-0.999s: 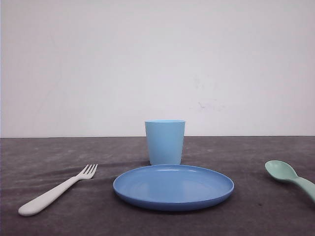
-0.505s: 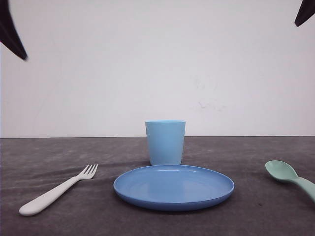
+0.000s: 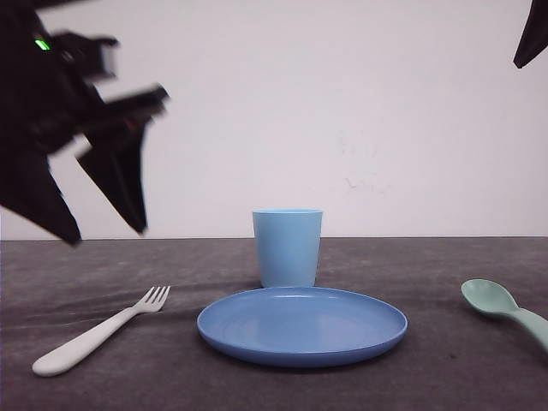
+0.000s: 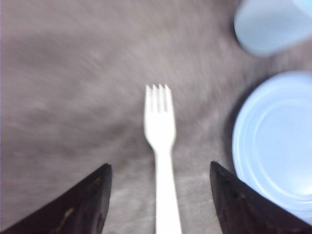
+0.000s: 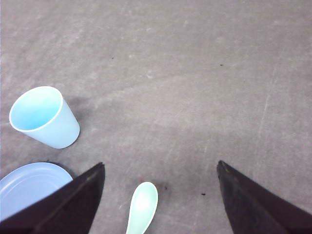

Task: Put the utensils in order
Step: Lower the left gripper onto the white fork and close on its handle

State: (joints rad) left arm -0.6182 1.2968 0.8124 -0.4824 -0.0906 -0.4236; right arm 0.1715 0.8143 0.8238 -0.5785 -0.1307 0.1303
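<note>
Left hand [image 3: 98,227] has swung well into front view since half a sec ago, when just a dark tip showed at the edge; it now hangs above the fork [image 3: 94,336], fingers wide apart, w/ the fork centred between them in left wrist view. Right hand [image 5: 158,204] barely moves, also spread, over the spoon [image 3: 505,311]. Fork lies left of the plate [image 3: 377,342], spoon right, both untouched on the table [image 3: 428,265]. Looks like fork pickup comes first.

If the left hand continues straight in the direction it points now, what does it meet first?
Most likely the white fork, which lies centred between the open left hand's fingers. Depth is unclear from the blur.
</note>
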